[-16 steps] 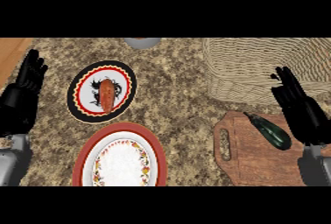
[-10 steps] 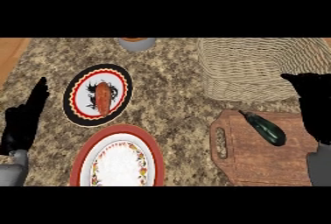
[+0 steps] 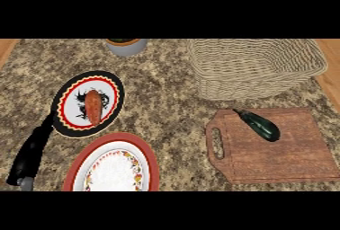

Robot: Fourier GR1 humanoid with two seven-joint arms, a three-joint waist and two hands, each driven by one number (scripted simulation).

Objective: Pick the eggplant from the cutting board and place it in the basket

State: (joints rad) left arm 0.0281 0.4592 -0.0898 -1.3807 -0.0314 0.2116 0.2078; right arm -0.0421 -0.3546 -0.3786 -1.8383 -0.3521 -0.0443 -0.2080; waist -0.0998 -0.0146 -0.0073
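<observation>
Fingers first: the left hand (image 3: 32, 155) shows at the lower left of the frame, a black shape seen edge-on, its fingers stretched straight up the picture, released and grasping nothing. The tips reach up beside the lower left rim of the black-rimmed plate. The right hand is nowhere in the picture.

Now the field, biggest first. The speckled granite counter (image 3: 166, 99) fills almost everything. In the upper right sits the wicker basket (image 3: 256, 67), wide and pale, open side up. Below it, in the lower right, lies the wooden cutting board (image 3: 279, 152), its handle slot facing the middle of the frame.

Over on the left, two plates. The red-rimmed plate (image 3: 143, 157) with a white, flower-dotted centre sits at the bottom edge, partly cut off. Just above it, rims close, is the black-rimmed plate (image 3: 66, 96), and an orange carrot (image 3: 93, 107) lies along its middle.

And the eggplant (image 3: 260, 126): dark, glossy, lying slantwise on the upper part of the cutting board, stem end toward the upper left, well apart from the hand.

At the top edge, a grey pot (image 3: 126, 45) peeks in, mostly cut off.
</observation>
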